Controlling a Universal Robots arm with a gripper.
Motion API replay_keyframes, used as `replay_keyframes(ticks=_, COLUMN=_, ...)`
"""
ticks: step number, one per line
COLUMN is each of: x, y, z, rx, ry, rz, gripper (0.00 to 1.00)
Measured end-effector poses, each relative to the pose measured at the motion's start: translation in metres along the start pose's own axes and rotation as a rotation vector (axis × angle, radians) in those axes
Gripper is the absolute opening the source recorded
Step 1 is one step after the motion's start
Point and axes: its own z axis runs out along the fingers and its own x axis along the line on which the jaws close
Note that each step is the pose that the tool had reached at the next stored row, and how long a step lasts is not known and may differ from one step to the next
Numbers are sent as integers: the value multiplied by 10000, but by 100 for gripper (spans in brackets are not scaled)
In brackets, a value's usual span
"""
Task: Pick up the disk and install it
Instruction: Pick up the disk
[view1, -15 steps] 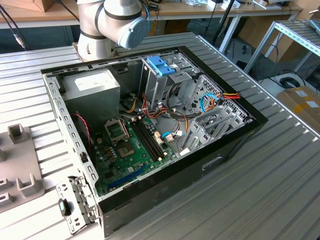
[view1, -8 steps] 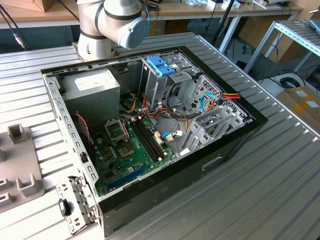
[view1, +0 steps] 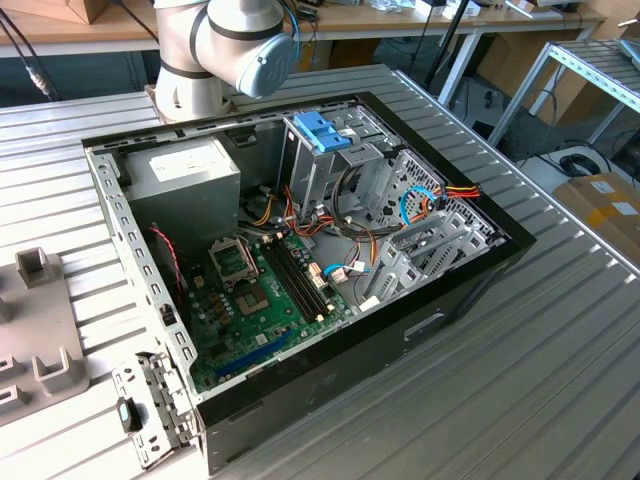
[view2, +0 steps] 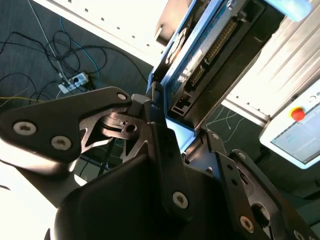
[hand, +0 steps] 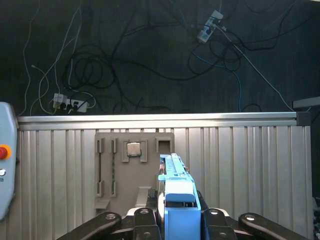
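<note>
Your tool (hand: 178, 216) is clamped on the disk (hand: 175, 175). In the first wrist view you see the disk's light-blue carrier frame edge-on, pinched between the two fingers (hand: 145, 216) and reaching out past their tips. In the second wrist view its connector edge and blue rim run away from the same grip. Beyond the disk, apart from it, lie the ribbed table (hand: 240, 165) and a grey fixture plate (hand: 107, 170). In the exterior view the open computer case (view1: 470, 285) sits on the table, a bare blue bracket (view1: 322, 130) in its drive cage, below the arm (view1: 230, 45).
</note>
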Motion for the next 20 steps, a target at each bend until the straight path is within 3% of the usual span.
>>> replay_keyframes(ticks=10, x=8, y=1, z=-5, rx=1, ry=0, rz=1, gripper=37)
replay_keyframes(ticks=20, x=104, y=-4, z=-1, rx=1, ry=5, rz=1, gripper=37)
